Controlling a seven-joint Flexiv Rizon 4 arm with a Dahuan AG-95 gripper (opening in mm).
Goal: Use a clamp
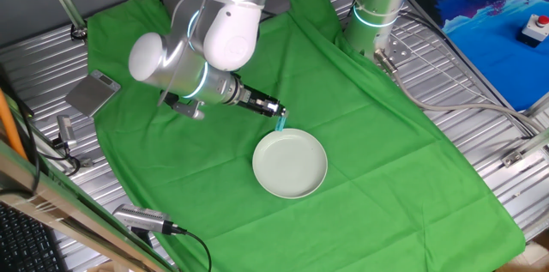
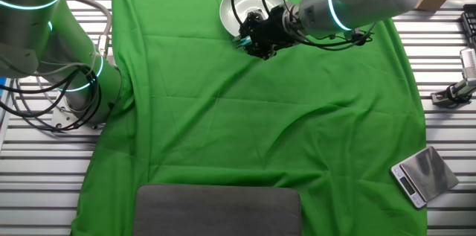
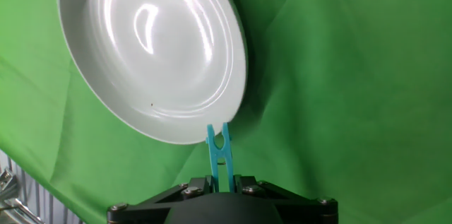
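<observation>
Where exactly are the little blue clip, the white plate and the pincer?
clip (image 3: 218,155), hand view, on its upright legs.
plate (image 1: 290,164), one fixed view, on its bare centre.
pincer (image 3: 220,181), hand view, between the fingertips holding the clip.

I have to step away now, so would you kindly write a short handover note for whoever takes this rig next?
End effector: shut on the clamp, gripping its legs, mouth end pointing forward.
Clamp: held just at the rim of the white plate, which lies on the green cloth. The mouth is open; whether it touches the rim is unclear.
Done: clamp picked up and brought to the plate's edge.
Left: probably clip it onto the rim, release, withdraw.
</observation>
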